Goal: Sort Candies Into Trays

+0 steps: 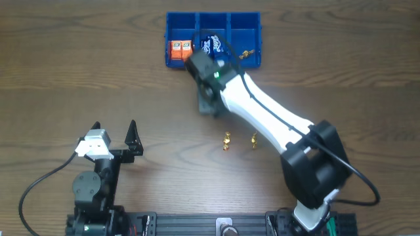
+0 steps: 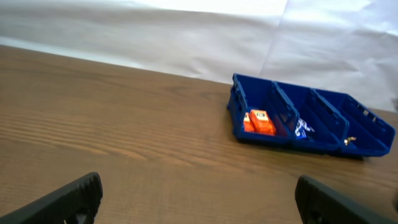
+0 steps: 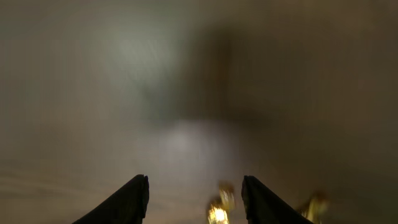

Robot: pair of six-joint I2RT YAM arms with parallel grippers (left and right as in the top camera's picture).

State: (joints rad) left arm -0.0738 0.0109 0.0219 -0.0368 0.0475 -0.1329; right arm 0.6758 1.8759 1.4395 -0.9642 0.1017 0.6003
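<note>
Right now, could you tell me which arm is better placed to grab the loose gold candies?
Right. The right gripper is open just above the two gold candies, one showing between its fingers. The left gripper sits open far off to the side.

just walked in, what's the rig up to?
Candy sorting, partway done. The blue tray holds orange candies, blue-wrapped candies and a gold candy in separate compartments. Two loose gold candies lie on the table. The right gripper is open, empty, close to them; the left gripper sits open off to the side.
</note>
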